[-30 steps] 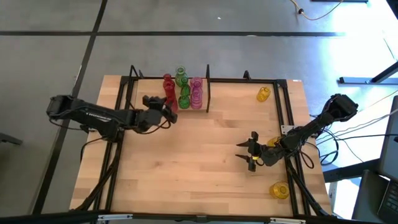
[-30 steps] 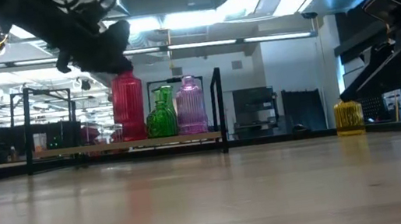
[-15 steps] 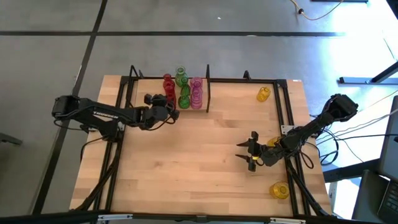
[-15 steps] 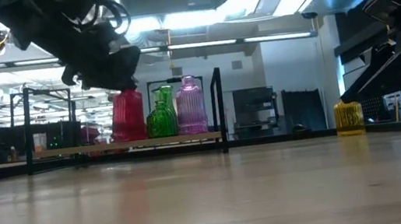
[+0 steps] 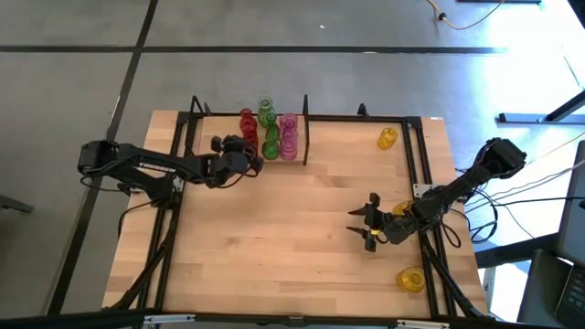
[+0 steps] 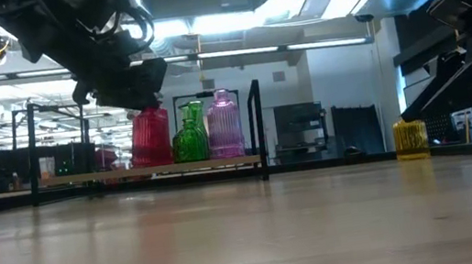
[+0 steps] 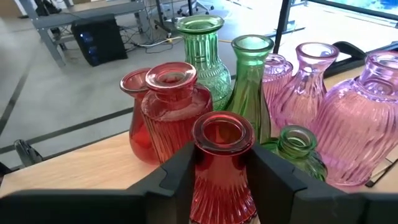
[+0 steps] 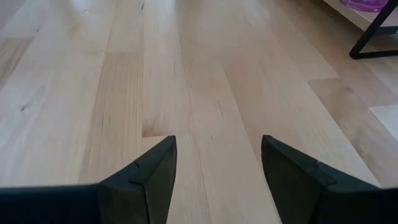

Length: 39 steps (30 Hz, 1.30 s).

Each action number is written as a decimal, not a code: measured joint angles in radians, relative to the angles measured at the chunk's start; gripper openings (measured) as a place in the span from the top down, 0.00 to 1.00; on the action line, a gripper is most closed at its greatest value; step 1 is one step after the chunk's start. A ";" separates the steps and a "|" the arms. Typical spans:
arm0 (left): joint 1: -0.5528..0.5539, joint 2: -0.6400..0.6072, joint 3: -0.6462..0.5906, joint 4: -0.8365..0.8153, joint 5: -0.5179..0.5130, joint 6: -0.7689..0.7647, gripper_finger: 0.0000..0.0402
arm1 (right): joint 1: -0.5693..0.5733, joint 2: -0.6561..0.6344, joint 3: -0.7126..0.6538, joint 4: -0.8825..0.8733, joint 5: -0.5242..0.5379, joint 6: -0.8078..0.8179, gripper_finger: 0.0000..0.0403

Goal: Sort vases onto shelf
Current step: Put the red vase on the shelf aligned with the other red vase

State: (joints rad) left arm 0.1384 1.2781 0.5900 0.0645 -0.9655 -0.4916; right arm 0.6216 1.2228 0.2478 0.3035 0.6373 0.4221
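red ribbed vase [image 7: 219, 163] stood upright between the left gripper [image 5: 239, 153] fingers [image 7: 169, 177], neck up, fingers flanking it closely, among the vases on the shelf [image 5: 302, 163] at the desk's far left. right gripper [image 5: 369, 224] waited mid-desk, fingers parted and empty, yellow vases [image 5: 387, 138] nearest it.

a light wooden table [image 5: 274, 238] stood on a grey floor [image 5: 73, 55] crossed by dark lines. a cable [image 5: 475, 16] lay on the floor beyond it. past the table, a dark cabinet [image 6: 299, 132] stood under ceiling lights [image 6: 230, 26], and a black box [image 7: 98, 38] sat under a grey bench [image 7: 87, 12].
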 joint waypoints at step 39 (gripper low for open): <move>0.067 -0.032 0.000 -0.009 0.158 0.060 0.51 | 0.000 0.000 0.000 0.000 0.002 0.003 0.46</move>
State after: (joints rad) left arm 0.2054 1.2462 0.5896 0.0559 -0.8070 -0.4316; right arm 0.6216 1.2228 0.2478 0.3035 0.6393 0.4254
